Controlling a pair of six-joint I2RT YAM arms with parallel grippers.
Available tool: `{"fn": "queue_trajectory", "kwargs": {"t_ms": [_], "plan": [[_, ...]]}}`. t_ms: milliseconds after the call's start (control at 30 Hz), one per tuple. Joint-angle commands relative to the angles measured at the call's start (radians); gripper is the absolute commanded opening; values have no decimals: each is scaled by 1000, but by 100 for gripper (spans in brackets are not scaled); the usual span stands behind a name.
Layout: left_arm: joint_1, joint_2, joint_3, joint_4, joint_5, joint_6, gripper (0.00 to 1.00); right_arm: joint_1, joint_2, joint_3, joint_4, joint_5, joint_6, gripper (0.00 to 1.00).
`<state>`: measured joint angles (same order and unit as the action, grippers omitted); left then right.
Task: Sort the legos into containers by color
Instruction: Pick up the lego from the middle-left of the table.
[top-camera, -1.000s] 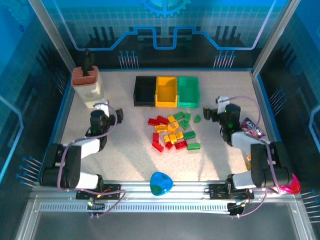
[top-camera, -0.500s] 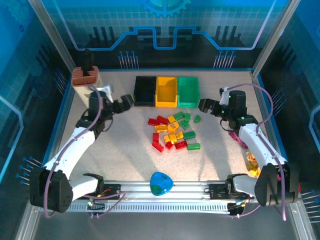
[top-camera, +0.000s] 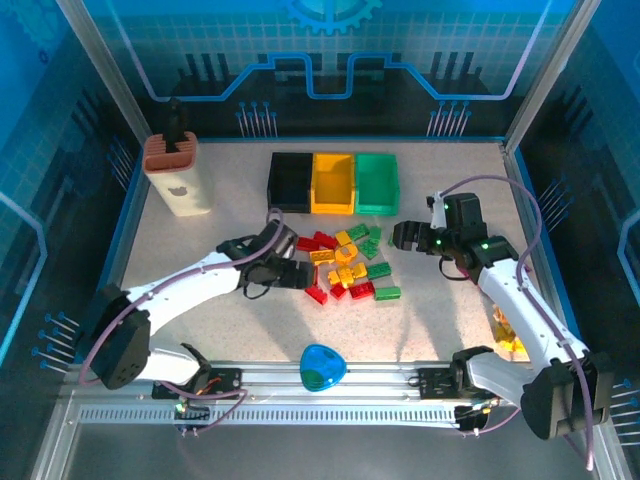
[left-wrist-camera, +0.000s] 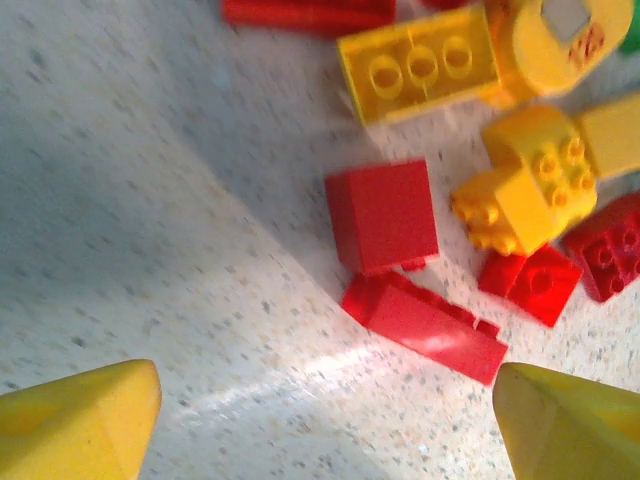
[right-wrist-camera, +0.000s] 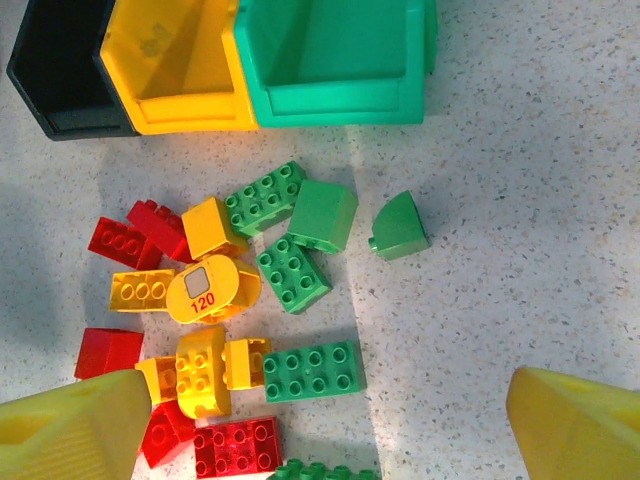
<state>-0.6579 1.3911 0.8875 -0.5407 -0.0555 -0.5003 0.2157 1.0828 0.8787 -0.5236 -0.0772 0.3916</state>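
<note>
Mid-table (top-camera: 230, 205), the left gripper (left-wrist-camera: 325, 420) hovers spread over a long red lego (left-wrist-camera: 425, 325). I'd turn the wrist to pinch across its narrow width, clear of the red cube (left-wrist-camera: 382, 215). The right gripper (right-wrist-camera: 325, 425) hangs spread above the green legos (right-wrist-camera: 290, 272).

Red, yellow and green are seen among the legos (top-camera: 345, 265); one yellow piece (right-wrist-camera: 205, 290) is marked 120 in red. The bins (top-camera: 333, 207) are coloured black, yellow and green. The table (top-camera: 420, 320) is speckled off-white.
</note>
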Motion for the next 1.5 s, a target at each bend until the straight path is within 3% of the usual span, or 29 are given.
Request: {"fn": "queue_trajectory", "kwargs": {"t_ms": [0,333,733,833,1233,1333,1467], "plan": [[-43,48,48,-66,-14,-112,86,15,-27,-24,-44,31,-5,92],[-86,226,135,-56,39,-245,74,19,-60,-54,-14,47,18,90],[-137,368,226,-140,1,-296,57,19,-106,-125,29,71,21,90],[-147,382,225,-151,-17,-306,45,20,-118,-141,47,71,30,90],[-149,310,233,-235,-93,-336,7,18,-138,-195,109,62,33,90],[-143,266,236,-250,-108,-338,1,19,-138,-201,111,78,22,90],[-83,214,279,-280,-99,-305,0,18,-146,-226,120,80,19,90]]}}
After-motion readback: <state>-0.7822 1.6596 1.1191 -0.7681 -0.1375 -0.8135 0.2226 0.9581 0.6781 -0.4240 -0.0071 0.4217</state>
